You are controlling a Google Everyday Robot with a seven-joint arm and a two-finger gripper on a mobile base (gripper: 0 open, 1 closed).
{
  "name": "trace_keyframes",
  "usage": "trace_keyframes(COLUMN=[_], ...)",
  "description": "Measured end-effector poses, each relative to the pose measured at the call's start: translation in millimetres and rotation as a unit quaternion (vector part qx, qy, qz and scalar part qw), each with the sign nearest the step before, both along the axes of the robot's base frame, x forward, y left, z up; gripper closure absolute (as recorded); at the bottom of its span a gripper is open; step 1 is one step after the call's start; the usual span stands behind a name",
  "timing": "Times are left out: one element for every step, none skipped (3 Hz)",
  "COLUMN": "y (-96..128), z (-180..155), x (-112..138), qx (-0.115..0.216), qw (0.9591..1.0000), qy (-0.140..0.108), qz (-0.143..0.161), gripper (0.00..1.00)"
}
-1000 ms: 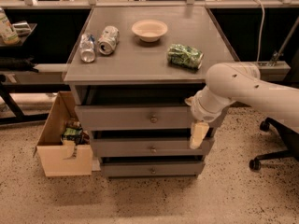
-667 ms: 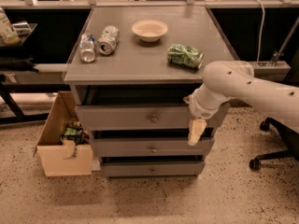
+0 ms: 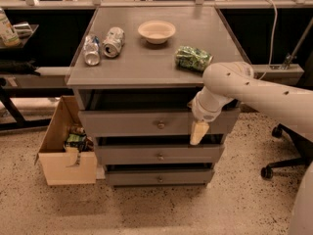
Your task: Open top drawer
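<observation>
The top drawer [image 3: 127, 123] is the widest grey drawer, directly under the grey cabinet top, with a small round metal knob [image 3: 160, 125] at its centre. A dark gap shows above its front. My gripper [image 3: 198, 132] hangs pointing down at the end of the white arm [image 3: 254, 89], in front of the right part of the top drawer's front. It is to the right of the knob and apart from it, with its tip reaching the drawer's lower edge. The middle drawer [image 3: 146, 155] and the smallest bottom drawer [image 3: 146, 177] lie below.
On the cabinet top [image 3: 146, 58] lie two crushed cans [image 3: 102, 45], a white bowl [image 3: 156, 31] and a green bag [image 3: 193, 58]. An open cardboard box [image 3: 66, 153] with items stands on the floor at the left. An office chair base [image 3: 288, 155] is at the right.
My gripper has moved a little left and slightly down across the top drawer's front, closer to the knob. The drawers have not moved.
</observation>
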State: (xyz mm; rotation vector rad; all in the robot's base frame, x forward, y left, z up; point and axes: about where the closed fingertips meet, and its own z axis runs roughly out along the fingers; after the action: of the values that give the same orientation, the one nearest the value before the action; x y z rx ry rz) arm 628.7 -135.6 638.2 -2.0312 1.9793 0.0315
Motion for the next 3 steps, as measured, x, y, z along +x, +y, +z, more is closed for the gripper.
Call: trace_keyframes(y=[3.0,2.8,2.7], z=[-11.8,-7.8,-4.6], x=[-1.7,-1.1,-0.9], qx=[-0.004,-0.004,-0.004], qw=[0.9999,0.9999,0.9999], qy=[0.014,0.014,0.014], qz=[0.004,0.004,0.004], gripper=[0.43,0.65,0.88])
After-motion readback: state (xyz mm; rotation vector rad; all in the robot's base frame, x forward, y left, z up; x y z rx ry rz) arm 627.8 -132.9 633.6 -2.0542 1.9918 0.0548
